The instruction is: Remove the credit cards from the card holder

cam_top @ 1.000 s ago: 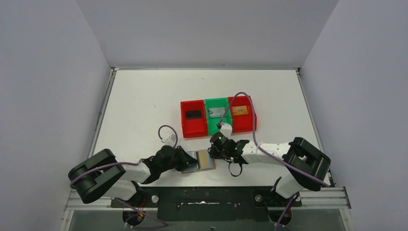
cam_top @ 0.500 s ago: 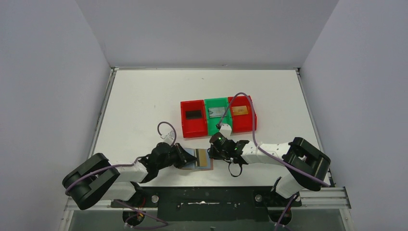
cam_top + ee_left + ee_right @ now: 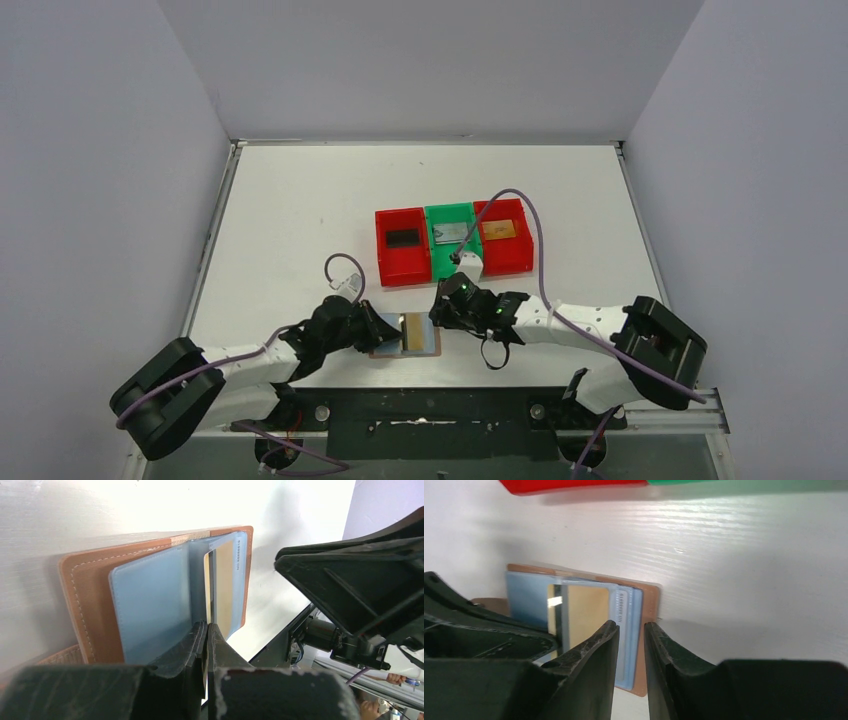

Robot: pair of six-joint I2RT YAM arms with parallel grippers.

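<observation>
The tan card holder [image 3: 405,352] lies open near the table's front edge, its grey-blue lining [image 3: 150,600] facing up. A gold credit card [image 3: 226,585] sits in its right pocket and also shows in the right wrist view [image 3: 584,611]. My left gripper [image 3: 207,628] is shut on a thin upright leaf at the holder's middle fold; in the top view it [image 3: 383,331] covers the holder's left half. My right gripper [image 3: 630,628] is narrowly open and empty at the holder's right edge [image 3: 650,605]. A black card [image 3: 402,238], a silver card [image 3: 450,232] and a gold card [image 3: 498,230] lie in the bins.
Three bins stand in a row behind the holder: a red one [image 3: 403,268], a green one [image 3: 452,262] and a red one [image 3: 508,264]. The right arm's purple cable loops over the right bin. The table's front edge and the arm bases are just in front of the holder.
My left arm has swung outward and the holder has shifted slightly left with it. My right gripper has stayed at the holder's right edge while its arm swung outward.
</observation>
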